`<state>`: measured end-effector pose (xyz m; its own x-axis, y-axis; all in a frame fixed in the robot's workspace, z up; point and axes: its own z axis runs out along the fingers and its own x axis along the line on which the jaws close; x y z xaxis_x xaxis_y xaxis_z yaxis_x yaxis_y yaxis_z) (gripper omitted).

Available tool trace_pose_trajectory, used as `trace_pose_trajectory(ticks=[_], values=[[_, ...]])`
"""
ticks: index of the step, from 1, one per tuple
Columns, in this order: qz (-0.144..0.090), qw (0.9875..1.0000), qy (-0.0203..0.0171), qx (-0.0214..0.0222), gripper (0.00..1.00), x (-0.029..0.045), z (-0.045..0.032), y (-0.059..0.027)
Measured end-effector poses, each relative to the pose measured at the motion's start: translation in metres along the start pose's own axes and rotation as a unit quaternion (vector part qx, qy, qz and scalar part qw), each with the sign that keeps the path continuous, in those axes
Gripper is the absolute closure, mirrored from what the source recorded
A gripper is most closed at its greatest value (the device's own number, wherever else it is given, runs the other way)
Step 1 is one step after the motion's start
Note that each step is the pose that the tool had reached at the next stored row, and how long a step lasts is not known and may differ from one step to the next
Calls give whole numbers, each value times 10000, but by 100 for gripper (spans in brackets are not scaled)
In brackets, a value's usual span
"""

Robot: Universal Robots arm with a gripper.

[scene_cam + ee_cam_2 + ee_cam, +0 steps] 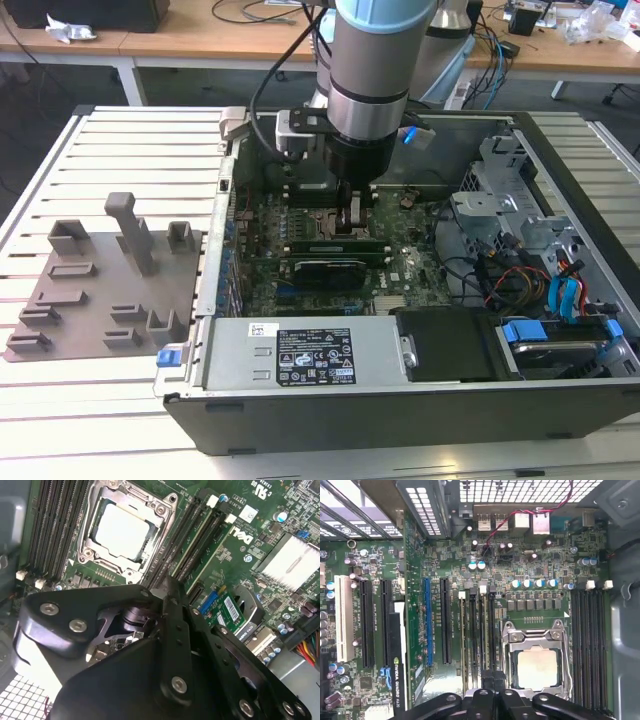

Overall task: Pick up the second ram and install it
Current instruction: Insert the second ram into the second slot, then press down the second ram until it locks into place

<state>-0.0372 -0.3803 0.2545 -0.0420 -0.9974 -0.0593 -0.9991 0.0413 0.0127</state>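
Inside the open black metal computer case [400, 420], standing on the white slatted counter [130, 150]: grey-and-blue robot arm lowered over the green motherboard [400, 265], black gripper [352, 225] pointing straight down.

Fingers [487, 680] pressed close together, with barely a slit between them in the first wrist view. Tips set at the bank of black memory slots [480, 630], just beside the square metal-framed CPU socket [537, 665]. Same placing confirmed in the second wrist view, gripper [167, 587] over the slot ends next to the socket [122, 530].

Second ram [300, 245], a slim long dark green memory stick: lying along the slot bank directly beneath the tips in the exterior view, level with the board. Contact between tips and stick not determinable. Seating depth not determinable.

Just beside the stick, a black rectangular expansion card [325, 270]. On the counter toward the exterior view's left, right next to the case, a grey plastic fixture plate with upright blocks [100, 290].
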Motion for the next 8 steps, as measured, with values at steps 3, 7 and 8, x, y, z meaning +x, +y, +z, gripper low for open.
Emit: trace_pose_trajectory(ticks=[3,7,8], values=[[0,10000,2,0,89,0,0,0],[1,10000,4,-4,89,-3,0,-58],[1,10000,4,-12,89,-5,1,-122]])
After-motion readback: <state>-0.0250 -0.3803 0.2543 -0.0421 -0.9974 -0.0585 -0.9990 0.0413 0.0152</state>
